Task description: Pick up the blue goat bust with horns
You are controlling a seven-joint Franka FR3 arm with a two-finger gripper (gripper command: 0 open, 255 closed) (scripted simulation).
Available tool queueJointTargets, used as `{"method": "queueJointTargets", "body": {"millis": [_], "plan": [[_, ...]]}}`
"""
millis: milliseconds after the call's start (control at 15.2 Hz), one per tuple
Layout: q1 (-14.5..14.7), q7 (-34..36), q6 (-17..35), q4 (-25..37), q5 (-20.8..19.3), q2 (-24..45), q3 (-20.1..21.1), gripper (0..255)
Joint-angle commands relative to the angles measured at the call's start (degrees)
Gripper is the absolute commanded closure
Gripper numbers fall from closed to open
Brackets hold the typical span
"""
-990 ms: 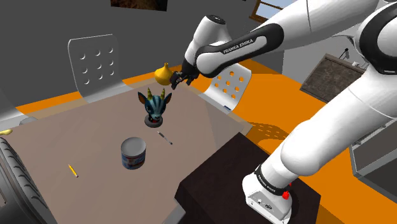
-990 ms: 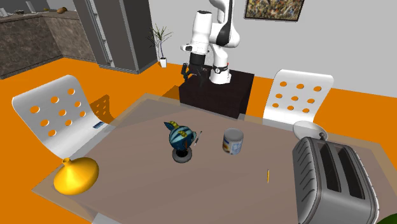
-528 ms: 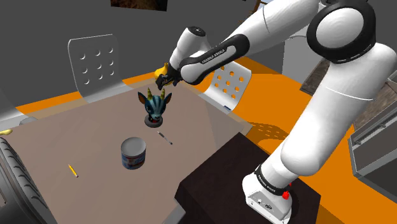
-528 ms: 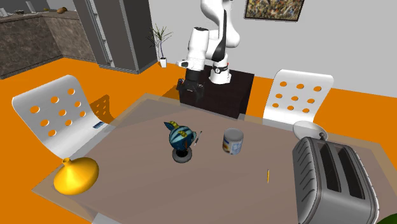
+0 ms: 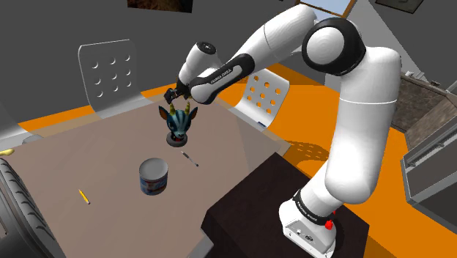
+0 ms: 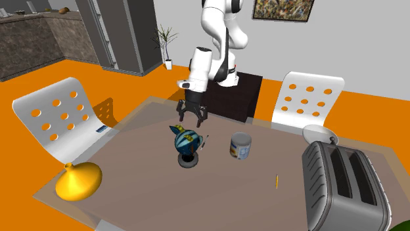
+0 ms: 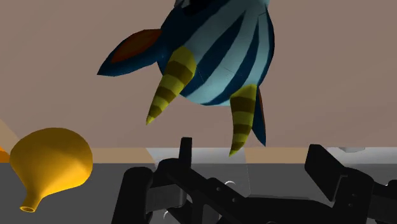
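Since a second ago the arm (image 5: 329, 59) has reached farther over the tabletop (image 5: 88, 161) and lowered, so the gripper (image 5: 173, 94) now hangs just above the goat bust (image 5: 178, 123), fingers spread apart and touching nothing. The bust stands upright near the tabletop's middle, somewhat toward the edge by the stand (image 5: 256, 212). Its head is dark blue with pale blue stripes. Two yellow horns (image 7: 168, 86) carry darker bands, and the ears (image 7: 130, 51) look reddish-brown inside. It sits on what seems a dark round base (image 5: 176, 142). A tin can (image 5: 154, 177) stands nearby, apart; a yellow vase (image 6: 77, 180) sits at a tabletop corner.
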Motion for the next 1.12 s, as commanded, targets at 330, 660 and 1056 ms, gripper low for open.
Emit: {"method": "queueJointTargets", "body": {"millis": [330,660,1056], "plan": [[1.91,1.61,3.09,5.91,-1.45,7.78,-2.00,0],[2.59,2.37,4.86,6.38,-1.96,9.96,-2.93,0],[2.57,2.34,4.85,6.47,-1.95,10.05,-2.92,255]]}}
